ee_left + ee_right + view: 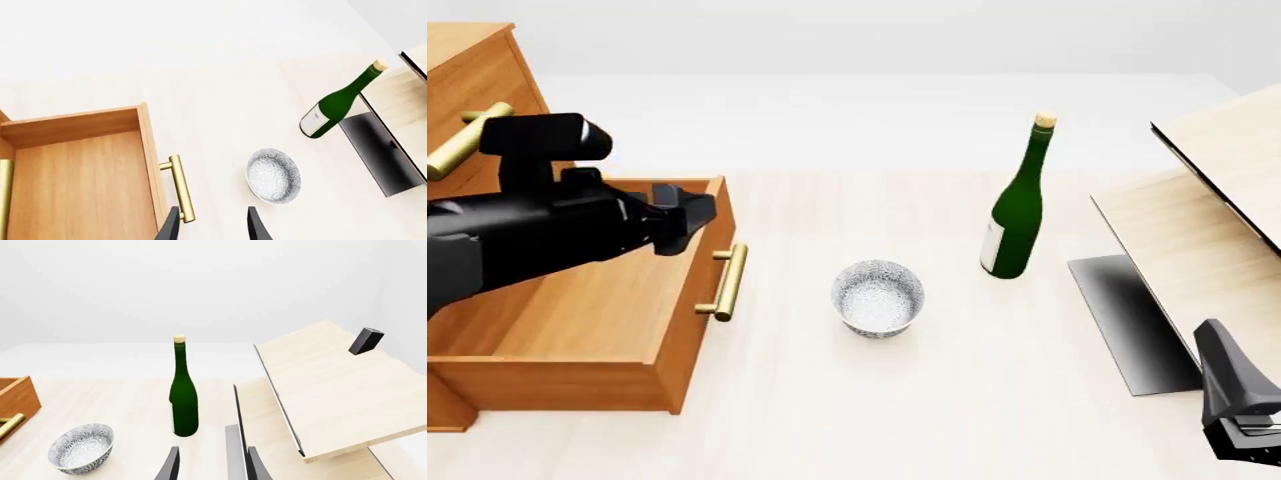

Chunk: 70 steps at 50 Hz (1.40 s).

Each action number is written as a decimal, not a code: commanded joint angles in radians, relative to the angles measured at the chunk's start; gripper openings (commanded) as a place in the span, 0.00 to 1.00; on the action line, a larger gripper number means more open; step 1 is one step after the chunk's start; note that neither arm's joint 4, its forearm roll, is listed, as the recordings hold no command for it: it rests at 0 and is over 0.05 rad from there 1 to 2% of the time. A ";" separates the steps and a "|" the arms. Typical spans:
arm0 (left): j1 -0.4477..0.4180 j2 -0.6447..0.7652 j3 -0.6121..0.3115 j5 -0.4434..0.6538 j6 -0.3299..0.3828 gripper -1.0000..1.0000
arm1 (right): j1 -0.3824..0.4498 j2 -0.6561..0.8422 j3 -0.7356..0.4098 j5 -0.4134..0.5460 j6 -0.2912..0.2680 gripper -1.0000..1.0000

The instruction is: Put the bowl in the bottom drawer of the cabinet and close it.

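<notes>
Hovering left claw (pixel 212 224): open, empty, above pulled-out bottom drawer (pixel 587 330)
Bowl (pixel 878 297): on bench, right of it
Right claw (pixel 212 464): parted, empty

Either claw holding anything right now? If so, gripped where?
Nothing is held. The left claw and right claw both show empty gaps between their fingers; the bowl sits on the table, untouched.

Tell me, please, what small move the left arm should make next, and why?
Probably shift the left gripper sideways from the handle to above the bowl. The bottom drawer already stands pulled out and bare inside, the bowl sits upright on the table beside it, untouched, and the fingers look open with nothing between them.
</notes>
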 commanded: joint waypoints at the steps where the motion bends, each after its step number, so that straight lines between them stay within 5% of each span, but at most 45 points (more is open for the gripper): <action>1: -0.028 -0.037 -0.020 -0.028 0.009 1.00 | 0.000 0.000 0.000 0.000 0.000 1.00; 20: -0.091 0.063 -0.112 -0.032 -0.013 1.00 | 0.000 0.000 0.000 0.000 0.000 1.00; 21: -0.026 0.147 -0.227 0.062 -0.082 1.00 | 0.000 0.000 0.000 0.000 0.000 1.00; 22: -0.103 0.072 -0.115 -0.035 -0.008 1.00 | 0.000 0.000 0.000 0.000 0.000 1.00; 26: -0.102 0.075 -0.106 -0.044 -0.009 1.00 | 0.000 0.000 0.000 0.000 0.000 1.00; 50: -0.106 0.202 -0.160 -0.111 -0.191 1.00 | 0.000 0.000 0.000 0.000 0.000 1.00; 70: -0.099 0.311 -0.117 -0.199 -0.259 1.00 | 0.000 0.000 0.000 0.000 0.000 1.00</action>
